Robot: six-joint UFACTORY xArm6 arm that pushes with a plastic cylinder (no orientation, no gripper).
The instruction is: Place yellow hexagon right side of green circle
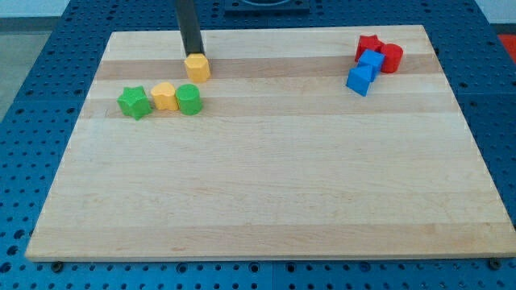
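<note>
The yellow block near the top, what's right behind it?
My tip stands directly behind the yellow hexagon, toward the view's top, seemingly touching it. Past the rod there is only bare wooden board. The hexagon's back face is covered, so contact cannot be confirmed.

A single camera looks down at my board [266, 185] from above its near edge, facing the far side at a moderate distance; the whole board fits (my rod [189, 28] is cut off at the frame's top).
</note>
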